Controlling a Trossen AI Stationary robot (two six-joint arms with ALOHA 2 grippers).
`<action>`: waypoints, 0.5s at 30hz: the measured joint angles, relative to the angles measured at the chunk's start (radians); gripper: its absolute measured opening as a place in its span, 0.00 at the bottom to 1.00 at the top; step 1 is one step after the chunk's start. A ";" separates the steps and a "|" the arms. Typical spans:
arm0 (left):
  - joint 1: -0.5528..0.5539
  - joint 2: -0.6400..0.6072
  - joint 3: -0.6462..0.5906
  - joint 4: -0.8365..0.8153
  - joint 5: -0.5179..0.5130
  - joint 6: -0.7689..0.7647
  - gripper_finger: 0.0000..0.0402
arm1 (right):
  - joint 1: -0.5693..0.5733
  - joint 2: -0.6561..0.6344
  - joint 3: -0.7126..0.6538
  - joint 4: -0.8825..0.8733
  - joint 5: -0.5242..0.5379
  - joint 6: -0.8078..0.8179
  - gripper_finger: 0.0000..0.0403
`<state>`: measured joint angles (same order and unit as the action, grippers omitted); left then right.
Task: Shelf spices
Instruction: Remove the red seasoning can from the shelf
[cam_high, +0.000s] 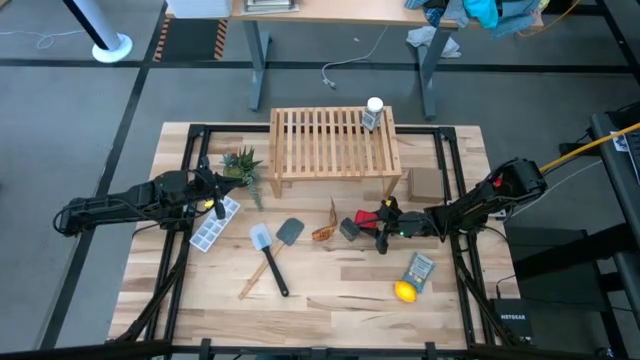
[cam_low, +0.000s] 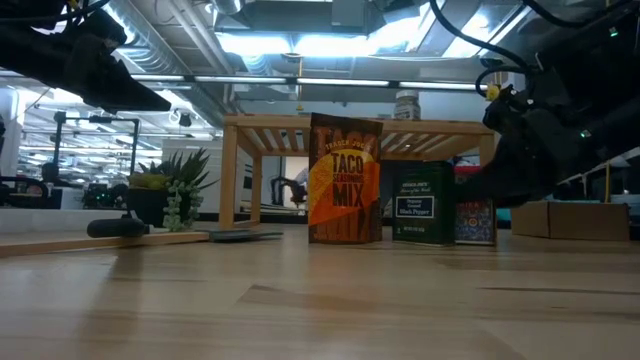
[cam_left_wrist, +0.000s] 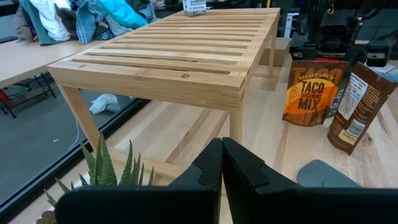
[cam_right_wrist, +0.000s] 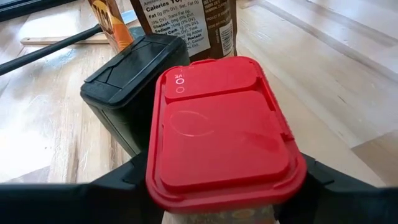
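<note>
Right gripper (cam_right_wrist: 217, 186) clamps the red box (cam_right_wrist: 221, 130) in front of the shelf (cam_high: 335, 140).
Black box (cam_right_wrist: 134, 74) touches it; packets (cam_left_wrist: 311, 93) just beyond; bottle (cam_high: 373, 113) on the shelf's far corner. Left gripper (cam_left_wrist: 222, 171) shut, empty, beside the shelf.

Right wrist view: the red box (cam_right_wrist: 224, 134) fills the lower middle of the picture, its lower body cut off at the bottom edge, and it hides the tips of the right gripper's fingers (cam_right_wrist: 118, 183). The black box (cam_right_wrist: 134, 74) sits half hidden behind it. Two packets (cam_right_wrist: 186, 22) are cut off at the top edge, their labels only partly readable. In the left wrist view the bottle (cam_left_wrist: 194, 6) on the shelf (cam_left_wrist: 168, 59) shows only its base. From above, the amber packets (cam_high: 325, 228) are too small to read. In the low view the red box's label is blurred.
</note>
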<state>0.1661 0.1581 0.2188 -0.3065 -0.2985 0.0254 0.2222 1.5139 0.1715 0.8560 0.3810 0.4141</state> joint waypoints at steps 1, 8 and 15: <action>0.000 0.000 0.000 0.000 0.000 0.000 0.01 | 0.000 0.000 0.000 -0.001 -0.001 0.000 0.56; 0.000 0.000 0.000 0.000 0.000 0.000 0.01 | -0.014 0.000 0.001 -0.022 -0.045 0.069 0.63; 0.000 0.000 0.000 0.001 0.000 0.000 0.01 | -0.054 0.000 0.001 -0.050 -0.150 0.101 0.86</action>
<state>0.1661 0.1584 0.2188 -0.3060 -0.2986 0.0252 0.1678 1.5143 0.1722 0.8060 0.2307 0.5152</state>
